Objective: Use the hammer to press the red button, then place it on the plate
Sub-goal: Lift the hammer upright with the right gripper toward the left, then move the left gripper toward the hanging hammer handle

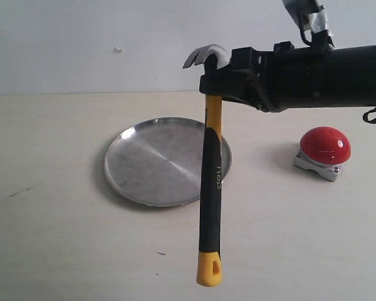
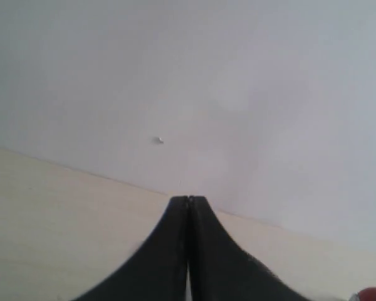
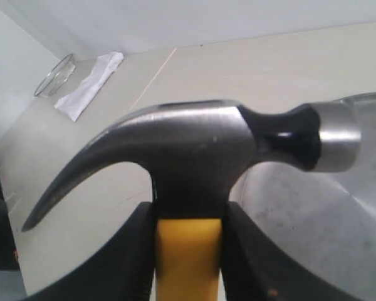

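Observation:
My right gripper (image 1: 212, 86) is shut on the hammer (image 1: 210, 182) just below its dark metal head (image 3: 194, 163), with a black finger on each side of the yellow neck (image 3: 188, 257). The hammer hangs handle-down in the air over the right edge of the silver plate (image 1: 151, 164), its yellow looped end (image 1: 208, 269) lowest. The red button (image 1: 325, 145) sits on its grey base to the right of the plate, below my right arm. My left gripper (image 2: 188, 199) is shut on nothing and points at the wall; a sliver of the red button (image 2: 371, 295) shows in its view.
A pale wooden table (image 1: 62, 238) carries everything, with a white wall behind. In the right wrist view a white cloth (image 3: 88, 84) and a glass bowl (image 3: 53, 75) lie at a far table edge.

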### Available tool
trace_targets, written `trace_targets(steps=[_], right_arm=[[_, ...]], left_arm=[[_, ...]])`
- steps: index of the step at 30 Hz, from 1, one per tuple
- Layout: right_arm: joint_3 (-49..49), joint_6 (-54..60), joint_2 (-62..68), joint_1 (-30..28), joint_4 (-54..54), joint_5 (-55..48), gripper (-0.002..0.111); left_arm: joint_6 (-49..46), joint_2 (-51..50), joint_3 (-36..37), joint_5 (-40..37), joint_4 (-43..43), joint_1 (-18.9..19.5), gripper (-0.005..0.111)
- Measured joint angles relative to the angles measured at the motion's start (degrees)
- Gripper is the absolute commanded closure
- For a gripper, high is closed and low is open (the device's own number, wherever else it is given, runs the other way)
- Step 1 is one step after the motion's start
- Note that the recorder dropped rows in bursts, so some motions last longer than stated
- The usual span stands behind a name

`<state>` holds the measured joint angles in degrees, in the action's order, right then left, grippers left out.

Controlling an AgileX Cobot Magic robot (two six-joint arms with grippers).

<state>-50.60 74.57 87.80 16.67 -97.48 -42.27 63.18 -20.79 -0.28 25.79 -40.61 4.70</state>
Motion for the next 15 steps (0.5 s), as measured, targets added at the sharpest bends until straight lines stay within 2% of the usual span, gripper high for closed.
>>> trace_targets(steps=[4, 11, 15], right_arm=[[-2.34, -0.21, 1.63, 3.16, 0.00, 4.32, 0.108], [-5.07, -2.13, 2.51, 4.87, -0.13, 8.03, 0.108], [-5.07, -3.48, 2.68, 4.87, -0.13, 11.35, 0.108]], left_arm=[[4.43, -9.44, -4.91, 1.98, -7.69, 0.00, 0.100], [20.21, -28.39, -17.16, 10.57, -32.33, 0.00, 0.074], [30.24, -36.80, -24.20, 14.80, -45.00, -0.13, 0.066]])
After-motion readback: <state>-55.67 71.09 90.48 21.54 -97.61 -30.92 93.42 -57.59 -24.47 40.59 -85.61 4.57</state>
